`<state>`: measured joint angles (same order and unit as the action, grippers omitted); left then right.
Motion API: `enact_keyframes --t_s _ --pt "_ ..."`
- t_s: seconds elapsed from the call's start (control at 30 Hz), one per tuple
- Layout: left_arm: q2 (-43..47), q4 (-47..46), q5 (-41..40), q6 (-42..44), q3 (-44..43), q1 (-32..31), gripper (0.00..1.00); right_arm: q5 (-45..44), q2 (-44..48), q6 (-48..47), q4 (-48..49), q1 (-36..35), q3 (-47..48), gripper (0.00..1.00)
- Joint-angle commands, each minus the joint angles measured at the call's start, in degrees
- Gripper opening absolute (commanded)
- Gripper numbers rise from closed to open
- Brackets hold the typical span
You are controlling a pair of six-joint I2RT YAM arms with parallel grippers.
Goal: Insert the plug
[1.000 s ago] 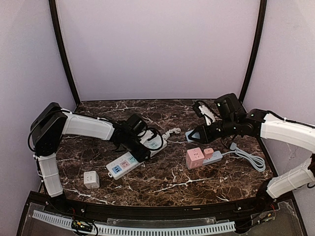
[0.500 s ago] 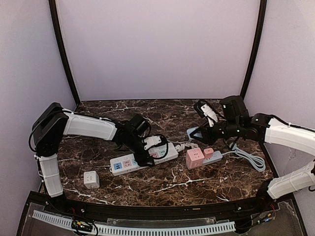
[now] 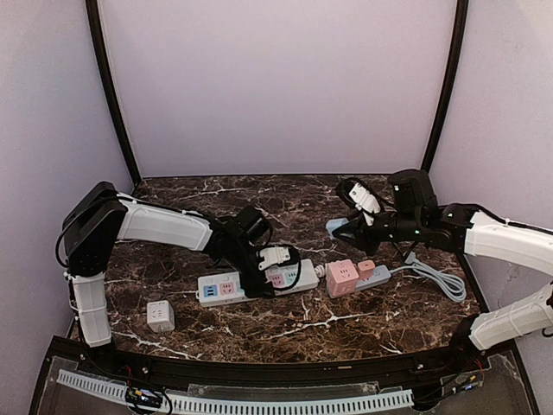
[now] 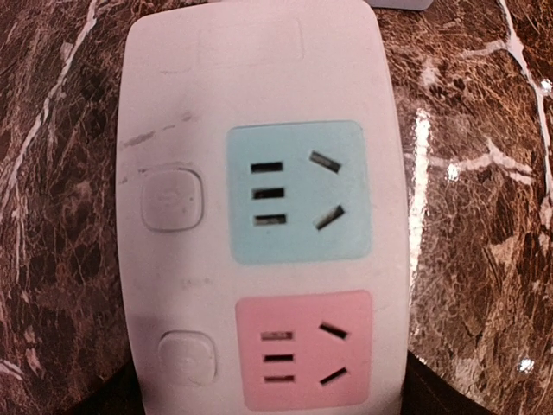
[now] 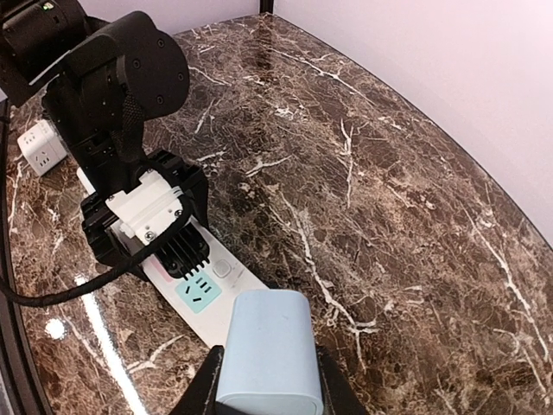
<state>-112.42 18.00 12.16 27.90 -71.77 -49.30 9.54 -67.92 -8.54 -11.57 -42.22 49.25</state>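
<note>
My right gripper (image 3: 343, 230) is shut on a light blue plug (image 3: 337, 226), held above the table's right middle. In the right wrist view the plug (image 5: 263, 350) sits between the two dark fingers (image 5: 204, 391), its prongs hidden. A white power strip (image 3: 226, 286) lies just left of centre. My left gripper (image 3: 276, 275) is opening around it. The left wrist view shows the strip (image 4: 173, 104) from above with a blue socket (image 4: 298, 192) and a pink socket (image 4: 304, 349); dark fingertips (image 4: 436, 396) are beside both long sides. The blue socket (image 5: 197, 292) lies just ahead of the plug.
A pink cube socket (image 3: 342, 277) with a small pink and grey adapter (image 3: 373, 275) sits right of the strip, touching its end. A grey cable (image 3: 436, 278) coils toward the right edge. A white cube socket (image 3: 160, 316) stands at the front left.
My left gripper has dragged the power strip to the right and turned it level, up to the pink cube. The right gripper with the plug has shifted slightly.
</note>
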Motion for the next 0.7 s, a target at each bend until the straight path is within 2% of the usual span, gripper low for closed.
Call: enact_keyframes --t_s 0.0,0.13,0.3,0.47,0.6,0.67 --pt "0.9 -1.8 0.1 -0.2 -0.3 -0.1 0.86 0.5 -0.8 -7.1 0.9 0.2 4.4 0.0" --pt "3.7 -4.5 1.7 -0.9 1.6 -0.1 0.98 -0.4 -0.6 -14.5 -2.0 0.2 6.8 0.0" --pt "7.8 -8.3 3.4 -2.3 4.8 0.8 0.99 2.9 0.2 -23.6 -5.7 0.2 8.3 0.0" --pt "15.0 -16.7 5.2 -7.4 12.4 1.9 0.99 4.9 -0.2 -32.7 -8.5 0.2 9.5 0.0" --pt "22.9 -25.9 2.6 -12.1 20.1 1.9 0.99 4.8 -1.0 -34.7 -6.0 0.2 9.0 0.0" --pt "27.0 -30.3 0.0 -14.5 23.9 2.0 0.99 6.2 -3.5 -34.8 -8.2 0.3 11.2 0.0"
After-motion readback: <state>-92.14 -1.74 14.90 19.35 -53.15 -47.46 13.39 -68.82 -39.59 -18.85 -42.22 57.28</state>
